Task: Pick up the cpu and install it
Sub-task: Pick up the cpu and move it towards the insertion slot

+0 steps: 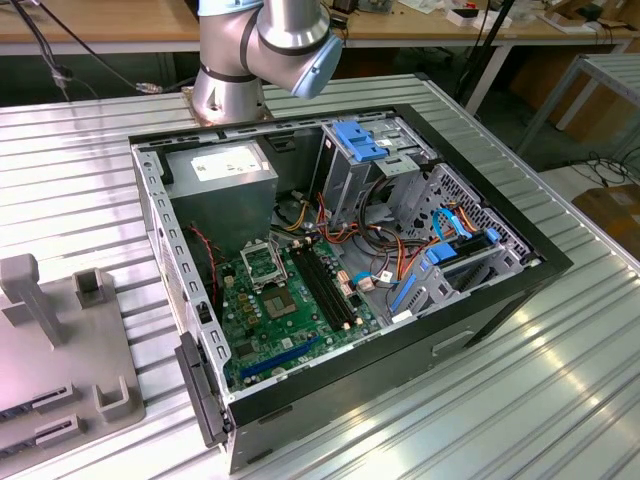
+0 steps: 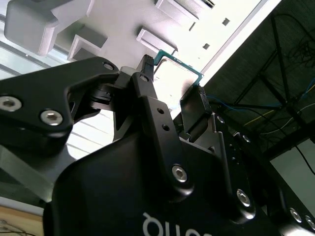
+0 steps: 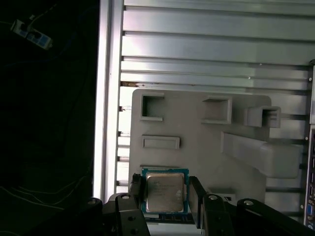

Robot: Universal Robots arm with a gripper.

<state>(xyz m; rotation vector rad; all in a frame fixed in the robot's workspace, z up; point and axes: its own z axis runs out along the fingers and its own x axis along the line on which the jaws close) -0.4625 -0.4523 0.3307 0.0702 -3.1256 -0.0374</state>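
The cpu (image 3: 165,192) is a small square chip with a silver-grey face and a green rim. My gripper (image 3: 166,187) is shut on it, one black finger (image 3: 135,186) against each side edge. The second wrist view shows the same hold: the cpu (image 2: 178,73) sits between the fingertips of the gripper (image 2: 173,78). The chip hangs well above the grey parts holder (image 3: 197,142) on the slatted table. In the exterior view the open computer case (image 1: 520,270) lies on the table, with the silver socket frame (image 1: 262,264) on its green motherboard (image 1: 250,335).
A grey power supply (image 1: 225,190) fills the case's far corner, next to the arm's base (image 1: 228,90). Drive cages with blue clips (image 1: 365,145) and bundled cables (image 1: 400,260) take up the case's right side in the exterior view. The grey holder (image 1: 60,350) stands at the exterior view's left.
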